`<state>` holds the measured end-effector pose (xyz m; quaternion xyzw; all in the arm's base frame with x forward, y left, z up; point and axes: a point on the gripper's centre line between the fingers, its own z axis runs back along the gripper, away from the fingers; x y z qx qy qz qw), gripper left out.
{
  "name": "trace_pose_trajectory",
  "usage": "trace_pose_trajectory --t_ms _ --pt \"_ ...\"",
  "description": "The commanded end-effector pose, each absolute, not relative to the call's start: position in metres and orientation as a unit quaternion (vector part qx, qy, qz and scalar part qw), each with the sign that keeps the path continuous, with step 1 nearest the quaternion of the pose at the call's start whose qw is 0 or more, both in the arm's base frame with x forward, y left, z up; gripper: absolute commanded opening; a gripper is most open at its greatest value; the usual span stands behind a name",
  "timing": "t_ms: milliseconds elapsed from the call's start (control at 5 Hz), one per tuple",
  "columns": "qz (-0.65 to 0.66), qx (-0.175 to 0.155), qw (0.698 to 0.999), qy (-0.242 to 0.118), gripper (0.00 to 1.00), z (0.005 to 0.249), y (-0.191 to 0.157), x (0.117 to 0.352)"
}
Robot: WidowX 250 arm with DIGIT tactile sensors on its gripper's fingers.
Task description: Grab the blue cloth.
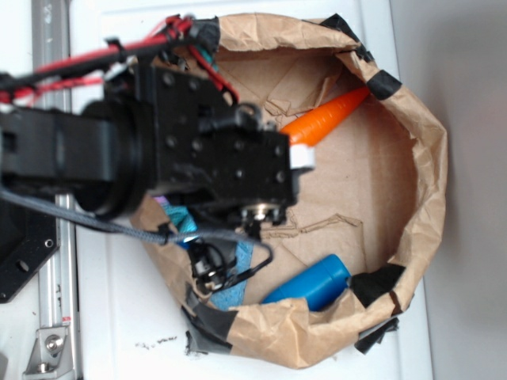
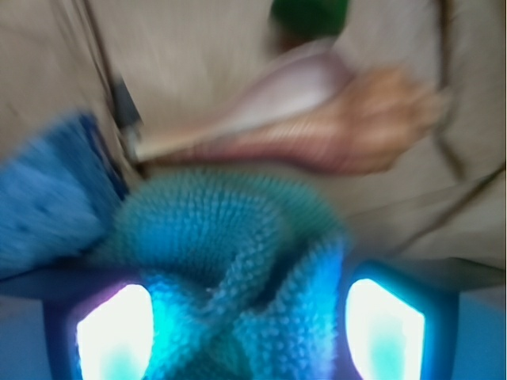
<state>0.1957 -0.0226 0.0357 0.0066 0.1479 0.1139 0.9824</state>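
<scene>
Blue cloth (image 2: 238,261): pale teal terry, nubbly pile, bunched into soft folds; lying between the two glowing fingers (image 2: 115,332), seemingly touching both.
Gripper (image 2: 249,332): fingers spread apart on either side of the cloth, not visibly pressed shut; pads washed out to white-cyan glare; in the exterior view hidden under the black arm (image 1: 158,150).
Seashell (image 2: 317,119): just behind the cloth, pinkish-tan, ribbed, tapering to a pale spout at the left; blurred.
Sponge (image 2: 47,198): flat, brighter blue, porous, beside the cloth at the left.
Paper bin (image 1: 420,158): crumpled brown paper wall, rolled rim patched with black tape; holds all items.
Carrot (image 1: 325,119): orange, smooth, conical, near the far wall.
Bottle (image 1: 313,285): glossy deep-blue cylinder, lying on its side.
Green item at the wrist view's top edge: too blurred to identify.
</scene>
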Motion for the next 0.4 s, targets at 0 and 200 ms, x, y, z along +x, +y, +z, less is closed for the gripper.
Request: trace_pose_trajectory --t_ms 0,200 --pt "0.118 -0.001 0.992 0.051 0.00 0.0069 -0.0281 0.1823" --pt "0.119 -0.014 0.992 0.027 0.00 0.0115 -0.0242 0.1844"
